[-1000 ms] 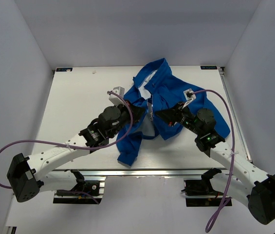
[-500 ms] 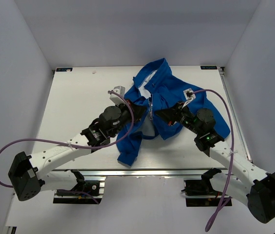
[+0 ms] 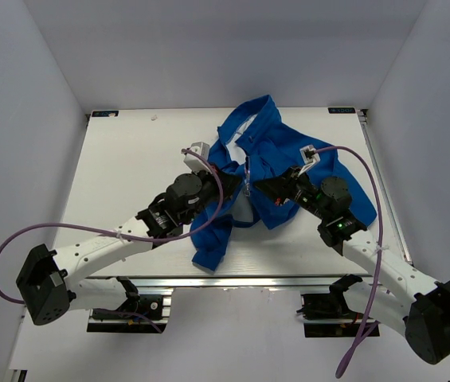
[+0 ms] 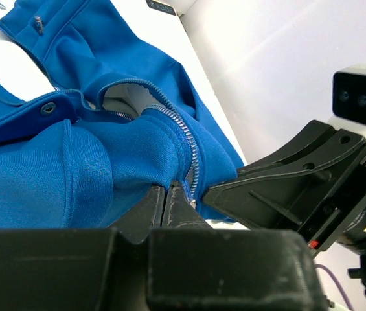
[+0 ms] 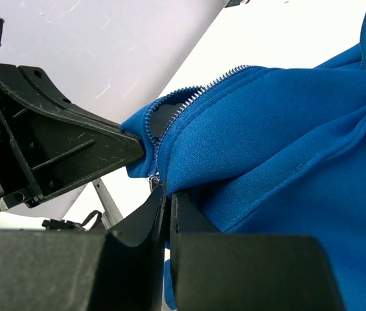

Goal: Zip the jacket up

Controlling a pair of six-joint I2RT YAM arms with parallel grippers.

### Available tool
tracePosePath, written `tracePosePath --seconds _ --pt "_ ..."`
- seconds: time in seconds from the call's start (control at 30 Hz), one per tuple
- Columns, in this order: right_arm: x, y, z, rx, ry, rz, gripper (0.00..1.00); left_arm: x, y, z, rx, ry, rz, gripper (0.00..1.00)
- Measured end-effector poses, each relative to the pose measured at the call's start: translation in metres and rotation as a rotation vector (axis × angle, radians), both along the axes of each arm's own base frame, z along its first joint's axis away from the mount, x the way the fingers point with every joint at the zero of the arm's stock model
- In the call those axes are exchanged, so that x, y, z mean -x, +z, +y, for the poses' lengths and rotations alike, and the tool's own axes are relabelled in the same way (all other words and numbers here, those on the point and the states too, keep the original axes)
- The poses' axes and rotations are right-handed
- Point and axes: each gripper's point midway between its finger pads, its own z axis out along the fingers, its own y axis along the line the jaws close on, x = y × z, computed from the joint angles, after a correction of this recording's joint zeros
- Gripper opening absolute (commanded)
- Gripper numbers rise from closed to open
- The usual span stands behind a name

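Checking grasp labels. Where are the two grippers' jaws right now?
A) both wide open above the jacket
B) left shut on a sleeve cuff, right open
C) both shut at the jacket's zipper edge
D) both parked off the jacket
C: the wrist views show the left gripper and the right gripper with jaws pressed together on blue fabric of the jacket, beside the zipper teeth.

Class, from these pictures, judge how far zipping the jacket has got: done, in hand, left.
Done: both front edges are gripped. In hand: the left gripper and right gripper pinch the jacket beside its zipper teeth, close together. Left: the teeth are unjoined, white lining shows between them; all zipping remains.
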Motion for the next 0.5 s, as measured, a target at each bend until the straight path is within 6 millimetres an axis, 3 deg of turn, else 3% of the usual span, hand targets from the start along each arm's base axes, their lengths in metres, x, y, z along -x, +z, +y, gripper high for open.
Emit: tracePosePath --seconds 0.5 --pt "0.0004 -0.0091 0.0005 0.020 0.003 0.050 0.00 0.0070 -0.0072 -0.0007 -0.044 -0.061 -0.079 0.00"
